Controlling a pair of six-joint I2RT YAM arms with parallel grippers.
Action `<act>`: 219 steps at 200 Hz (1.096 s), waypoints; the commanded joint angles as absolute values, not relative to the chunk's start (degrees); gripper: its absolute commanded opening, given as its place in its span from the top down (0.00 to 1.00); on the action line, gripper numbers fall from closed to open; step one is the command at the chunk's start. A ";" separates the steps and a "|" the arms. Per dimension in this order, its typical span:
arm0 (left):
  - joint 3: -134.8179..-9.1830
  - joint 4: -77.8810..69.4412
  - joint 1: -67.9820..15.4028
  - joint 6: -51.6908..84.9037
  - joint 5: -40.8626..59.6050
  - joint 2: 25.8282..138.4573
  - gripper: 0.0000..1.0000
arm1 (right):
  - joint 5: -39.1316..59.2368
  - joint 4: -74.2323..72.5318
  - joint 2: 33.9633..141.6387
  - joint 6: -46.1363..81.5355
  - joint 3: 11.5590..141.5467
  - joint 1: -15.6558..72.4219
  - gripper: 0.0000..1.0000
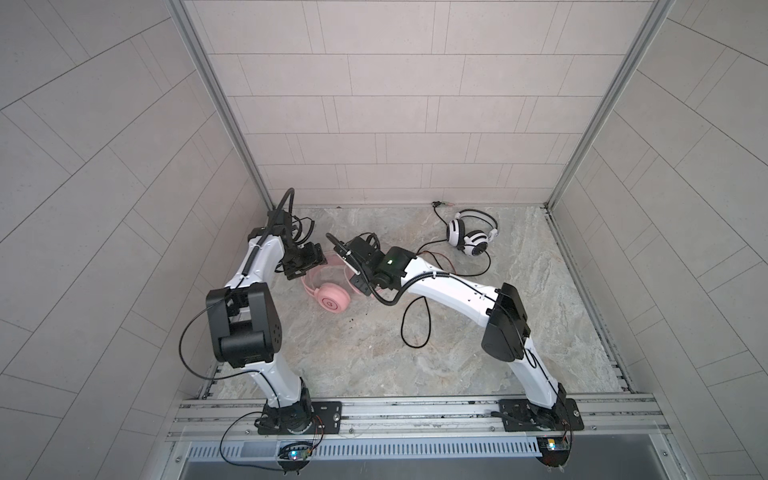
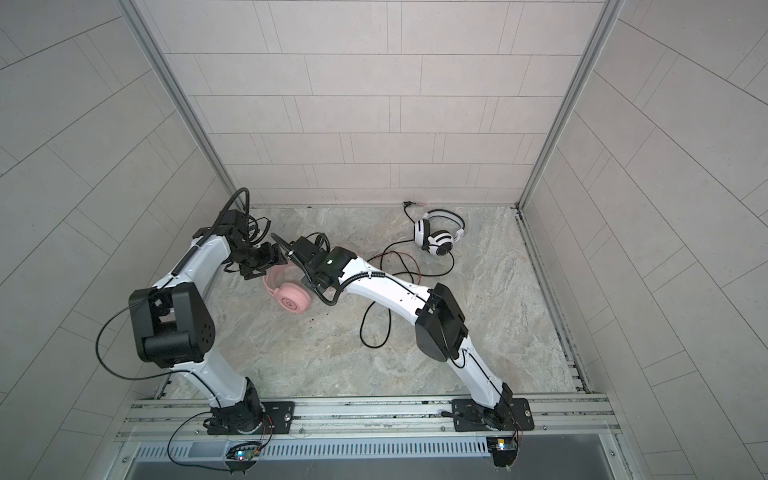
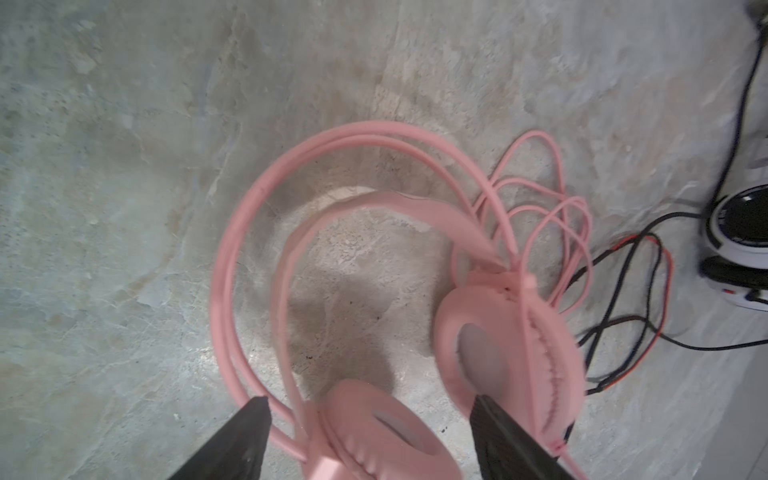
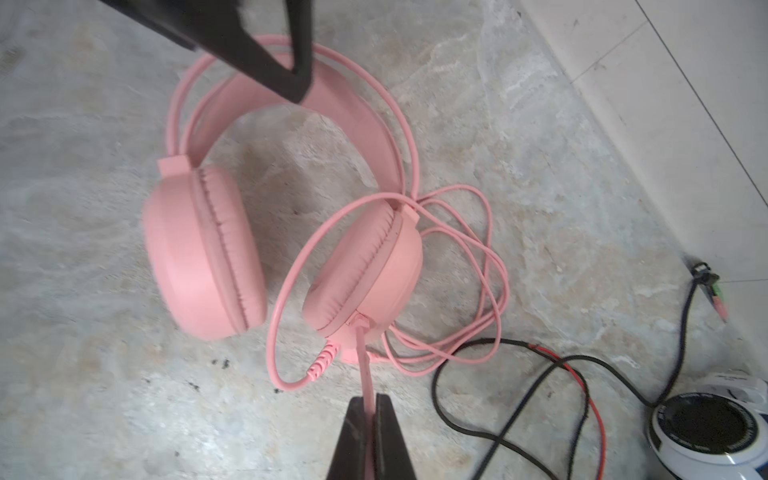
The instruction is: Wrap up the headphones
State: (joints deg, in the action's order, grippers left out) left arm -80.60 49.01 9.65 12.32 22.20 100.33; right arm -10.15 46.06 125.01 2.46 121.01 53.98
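The left gripper (image 3: 369, 400) hangs over the pink headset (image 1: 330, 297) at the left of the table (image 1: 374, 365), its jaws spread wide. In the left wrist view one ear cup (image 3: 374, 440) shows between its fingers (image 3: 249, 436), and the second cup (image 3: 552, 353) sits just beside the other finger. Whether either finger touches the headset is unclear.

The pink headset lies on the table left of centre in both top views. Its cups are close together and the headband (image 4: 353, 112) arches away from them. The pink cable (image 4: 322, 362) lies in loose loops just beside the second cup.

The right gripper (image 4: 368, 401) reaches across the middle. Its jaws are pressed together, pinching the thin pink microphone arm that sticks out from that cup.

Further right, the black cable (image 4: 433, 390) loops over the middle of the table, passing near the pink loops, with a red wire (image 4: 595, 409) along part of it. At the back right sits the striped headset (image 1: 469, 237), well apart from both grippers. Its plug (image 1: 440, 204) lies at the foot of the back wall.
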 commanded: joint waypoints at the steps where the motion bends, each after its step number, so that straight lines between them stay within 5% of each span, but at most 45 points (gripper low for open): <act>1: -85.77 55.39 8.17 7.76 15.43 102.21 0.16 | -10.38 45.78 121.02 -0.93 116.94 49.04 0.98; 79: -91.46 61.52 1.16 4.88 15.06 112.33 0.14 | -3.84 43.17 121.68 -1.65 117.10 45.03 0.97; 177: -75.06 53.01 -3.10 14.75 10.48 107.39 0.13 | -2.38 40.06 117.14 1.12 110.79 45.00 0.96; 219: -76.34 52.03 -3.69 16.92 12.60 110.42 0.23 | 1.18 36.86 114.21 1.93 107.05 45.08 0.96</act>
